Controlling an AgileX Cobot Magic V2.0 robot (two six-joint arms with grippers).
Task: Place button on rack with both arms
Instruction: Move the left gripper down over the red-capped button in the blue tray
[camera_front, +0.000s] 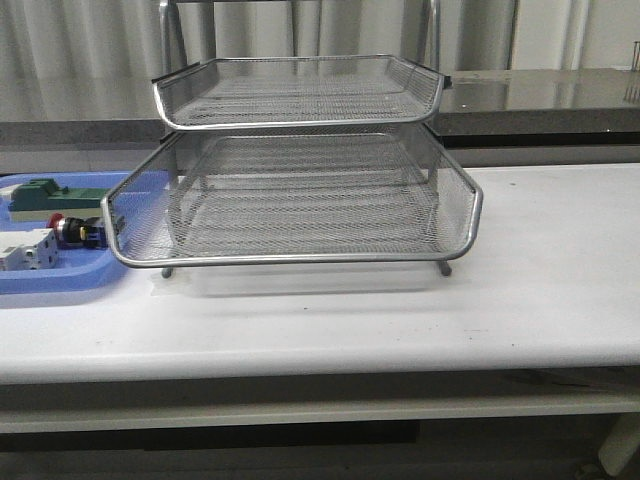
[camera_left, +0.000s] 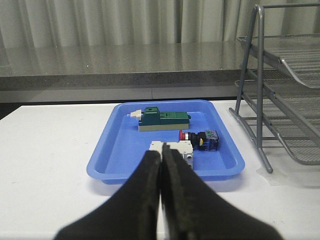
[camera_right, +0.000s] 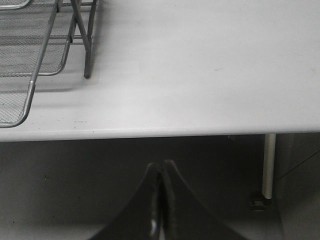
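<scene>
While button (camera_left: 199, 138) lies in tray (camera_left: 107, 160), rack (camera_front: 300, 200) beside

I see one button (camera_left: 198, 138), one green block (camera_left: 164, 120) and one white block (camera_left: 172, 148) in one blue tray (camera_left: 107, 155). I see one rack (camera_front: 300, 170) and one table (camera_front: 540, 290).

Both pincers (camera_left: 161, 160) (camera_right: 159, 172) show smooth, tapering matte-black fingers.

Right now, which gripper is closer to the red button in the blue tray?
Left. The left gripper hangs shut just short of the tray, facing the button. The right gripper is off the table edge, beyond the rack.
</scene>
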